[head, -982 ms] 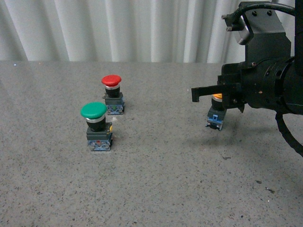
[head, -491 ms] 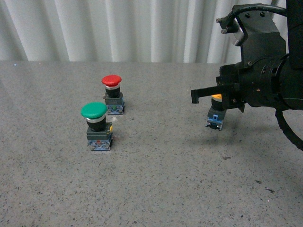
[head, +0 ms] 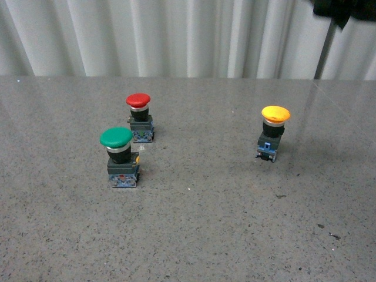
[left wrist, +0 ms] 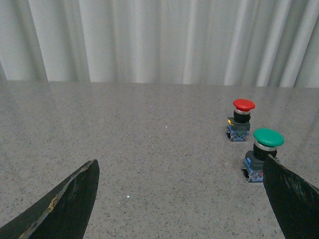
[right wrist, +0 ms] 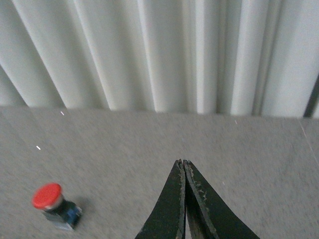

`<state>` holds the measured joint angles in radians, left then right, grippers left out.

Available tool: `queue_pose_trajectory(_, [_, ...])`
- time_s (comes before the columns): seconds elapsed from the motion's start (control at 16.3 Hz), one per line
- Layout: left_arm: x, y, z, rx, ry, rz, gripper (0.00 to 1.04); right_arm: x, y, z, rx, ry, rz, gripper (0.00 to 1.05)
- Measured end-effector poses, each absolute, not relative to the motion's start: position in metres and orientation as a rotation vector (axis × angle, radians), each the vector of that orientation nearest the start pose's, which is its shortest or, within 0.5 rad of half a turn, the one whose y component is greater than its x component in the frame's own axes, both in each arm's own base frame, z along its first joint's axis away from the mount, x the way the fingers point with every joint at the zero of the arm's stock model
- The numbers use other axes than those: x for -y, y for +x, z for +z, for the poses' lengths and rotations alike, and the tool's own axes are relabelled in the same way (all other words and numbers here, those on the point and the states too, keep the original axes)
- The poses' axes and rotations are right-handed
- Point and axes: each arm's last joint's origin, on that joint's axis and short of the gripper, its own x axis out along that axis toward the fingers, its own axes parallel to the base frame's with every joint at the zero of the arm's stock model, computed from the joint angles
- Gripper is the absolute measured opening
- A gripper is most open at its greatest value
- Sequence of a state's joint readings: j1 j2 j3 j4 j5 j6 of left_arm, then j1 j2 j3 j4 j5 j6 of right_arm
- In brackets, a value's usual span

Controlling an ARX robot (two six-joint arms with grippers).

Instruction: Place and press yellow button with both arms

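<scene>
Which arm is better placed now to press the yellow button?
Probably the right. The yellow button stands on the robot's right side; the right gripper is shut, good for pressing. The left gripper is open, facing the green button.

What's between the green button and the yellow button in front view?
Nothing: the front view shows only bare grey table between the green button and the yellow button.

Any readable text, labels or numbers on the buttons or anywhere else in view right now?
None can be read.
Yellow button: no legible marking on cap or base.
Green button: small coloured spots on the base, too small to read.
Red button: base too small to read.
Table and curtain: no writing.
</scene>
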<state>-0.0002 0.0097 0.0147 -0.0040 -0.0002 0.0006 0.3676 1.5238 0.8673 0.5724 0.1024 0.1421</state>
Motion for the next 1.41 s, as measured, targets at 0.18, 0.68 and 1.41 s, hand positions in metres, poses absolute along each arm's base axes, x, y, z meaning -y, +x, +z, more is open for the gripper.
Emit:
queue_pose_trajectory(0.18, [0.0, 0.097, 0.167, 0.001, 0.001, 0.0, 0.98, -0.106, 0.272, 0.277, -0.024, 0.156, 0.2, 0.02])
queue_pose_trajectory(0.68, [0.0, 0.097, 0.167, 0.001, 0.001, 0.0, 0.98, -0.029, 0.178, 0.211, -0.018, 0.01, 0.0, 0.02])
queue_pose_trajectory(1.41, [0.0, 0.097, 0.167, 0.001, 0.001, 0.0, 0.98, 0.0, 0.126, 0.174, 0.012, 0.007, -0.002, 0.02])
